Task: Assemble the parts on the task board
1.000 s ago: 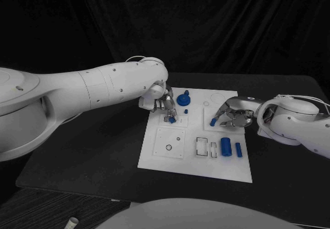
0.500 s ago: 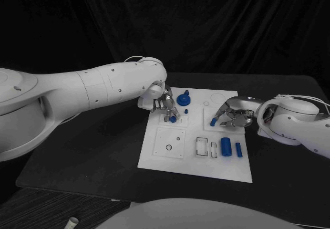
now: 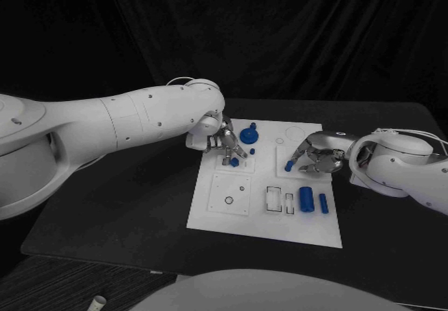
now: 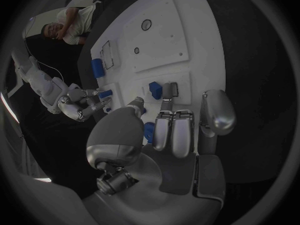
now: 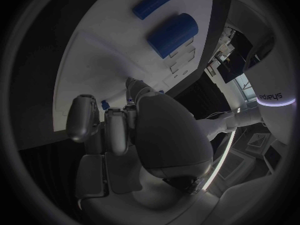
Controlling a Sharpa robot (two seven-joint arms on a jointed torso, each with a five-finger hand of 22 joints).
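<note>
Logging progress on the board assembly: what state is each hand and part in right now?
left hand: fingers over a small blue part on the task board, grip unclear
right hand: fingertips at a small blue part
two blue cylinders: lying flat, untouched
blue knob: standing on board

One word can be read: "sharpa", in dark letters upside down on the pale casing above a lit band, seen in the right wrist view. No other writing or numbers are legible.
</note>
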